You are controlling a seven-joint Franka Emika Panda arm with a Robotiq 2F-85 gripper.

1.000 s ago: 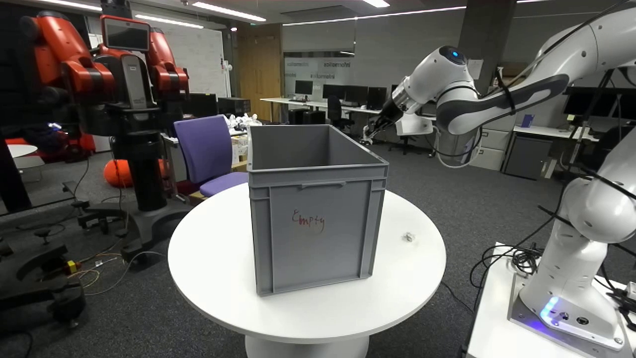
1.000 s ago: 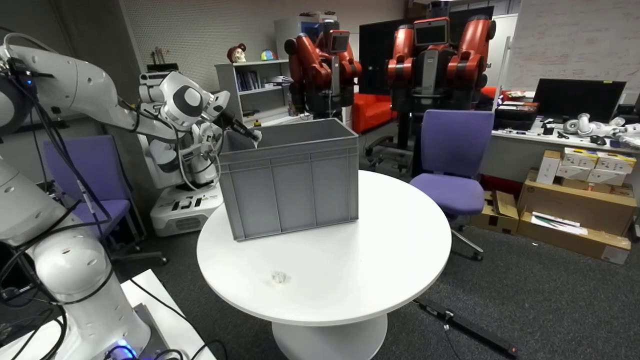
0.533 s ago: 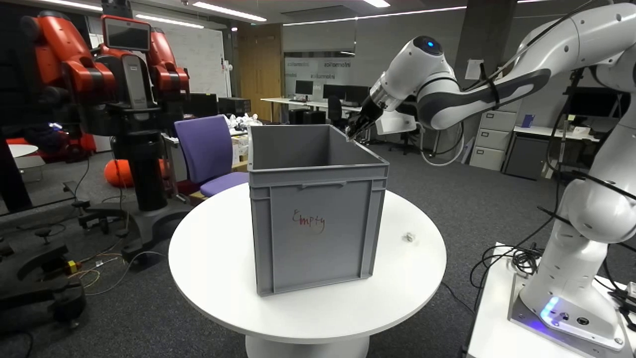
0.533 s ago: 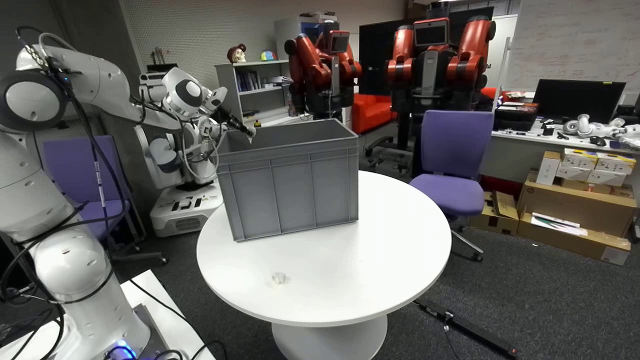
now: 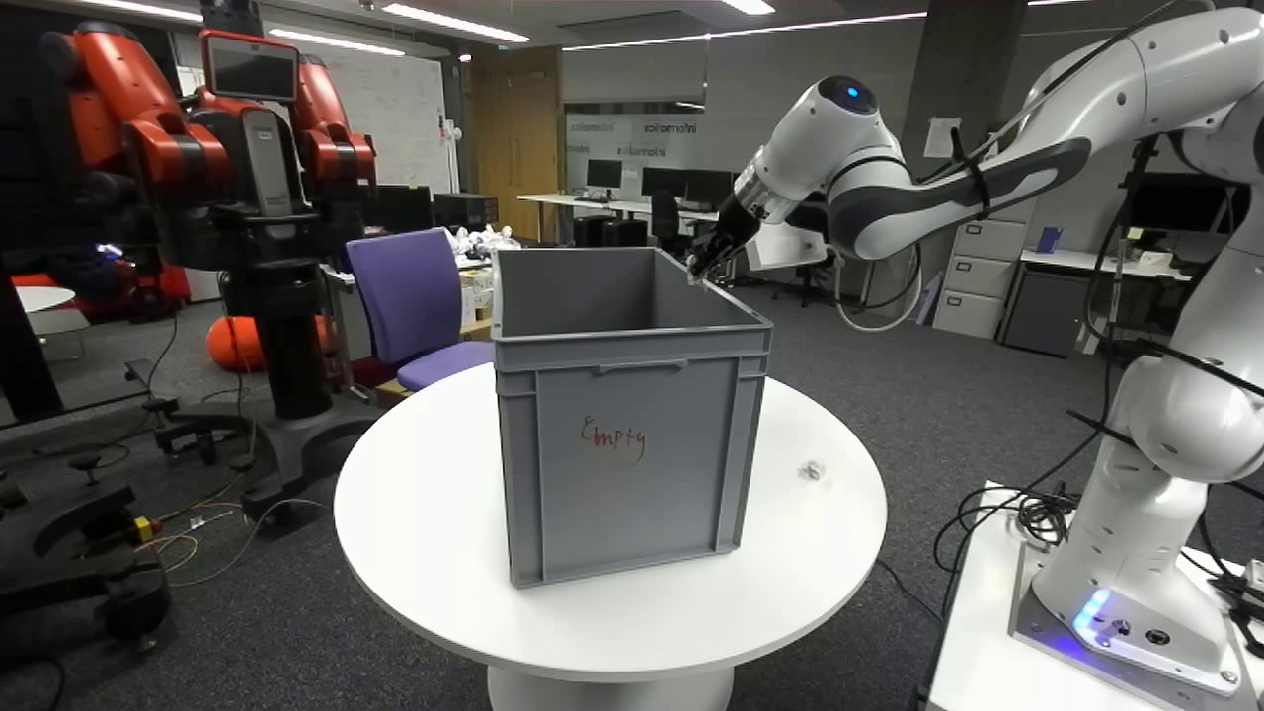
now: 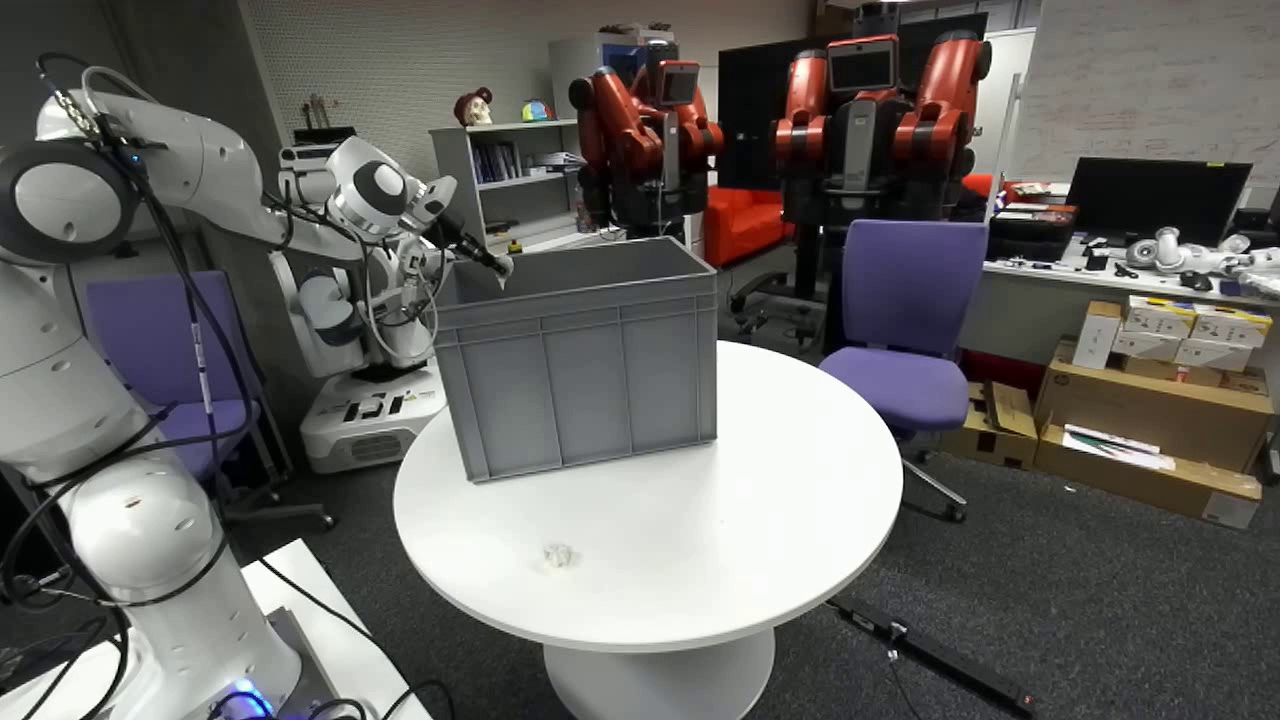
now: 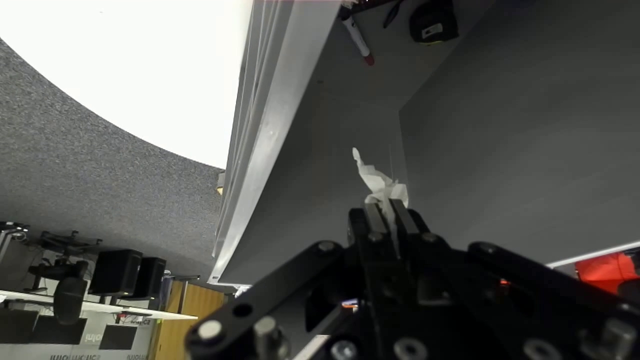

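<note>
My gripper (image 7: 386, 204) is shut on a piece of crumpled white paper (image 7: 376, 182), which sticks out beyond the fingertips. In the wrist view, paper and gripper hang over the inside of a tall grey crate (image 7: 270, 130). The crate's end wall (image 5: 632, 513) bears the red handwritten word "Empty". At the crate's bottom, a marker (image 7: 357, 37) with a red cap and a dark tape measure (image 7: 434, 22) lie far from the fingers. A second small crumpled whitish piece (image 6: 557, 555) rests on the round white table (image 6: 760, 520), outside the crate.
The crate's rim (image 6: 580, 298) stands high above the table, close to the gripper in both exterior views. Purple chairs (image 6: 905, 300) and red robots (image 6: 858, 130) stand beyond the table. Cables (image 5: 1047, 513) lie around the arm's base.
Moving leftward in the first exterior view, my gripper brought the paper along with it, mostly in the earlier half second. Since then it has hardly moved. The crate and the piece on the table stayed put.
</note>
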